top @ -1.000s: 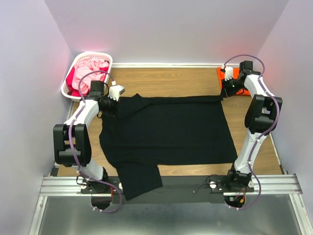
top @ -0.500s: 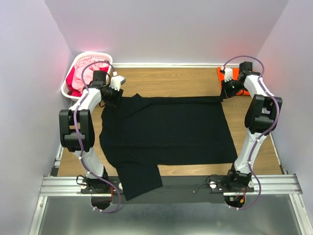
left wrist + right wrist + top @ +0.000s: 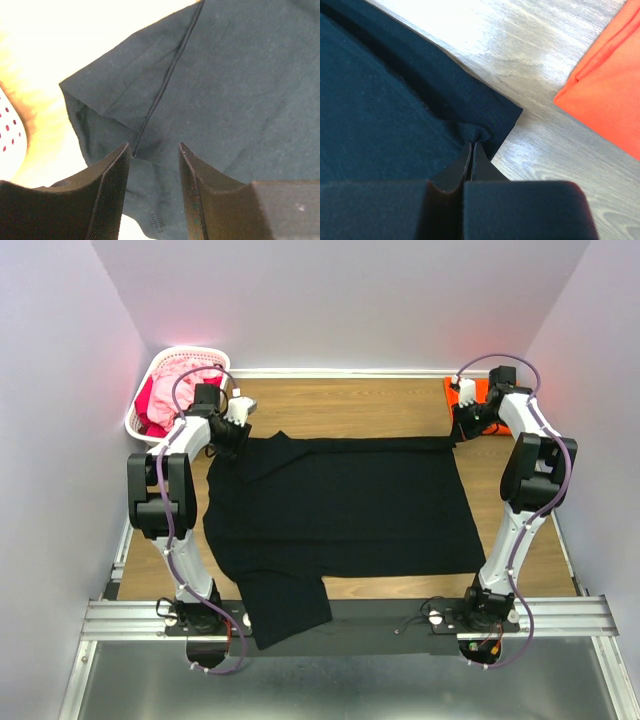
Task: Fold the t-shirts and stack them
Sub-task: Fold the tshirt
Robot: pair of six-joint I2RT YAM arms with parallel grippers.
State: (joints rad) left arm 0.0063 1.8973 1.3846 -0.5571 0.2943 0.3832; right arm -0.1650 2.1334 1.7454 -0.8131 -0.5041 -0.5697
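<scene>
A large black t-shirt (image 3: 340,510) lies spread flat on the wooden table, with one sleeve hanging over the near edge. My left gripper (image 3: 232,435) hovers open over its far-left sleeve; in the left wrist view the fingers (image 3: 154,146) straddle the sleeve seam of the black cloth (image 3: 240,75) without gripping it. My right gripper (image 3: 458,433) is shut on the shirt's far-right corner, and a pinch of cloth (image 3: 380,110) bunches at its fingertips (image 3: 472,145). A folded orange t-shirt (image 3: 500,425) lies at the far right, just beyond that corner (image 3: 605,100).
A white lattice basket (image 3: 190,350) holding pink and red clothes (image 3: 185,375) stands in the far-left corner, close to my left gripper. Purple walls close in the table on three sides. A metal rail (image 3: 350,615) runs along the near edge.
My left gripper has opened and let go of the black sleeve, and its arm has moved a little toward the far side. The right gripper has kept still, shut on the corner.
</scene>
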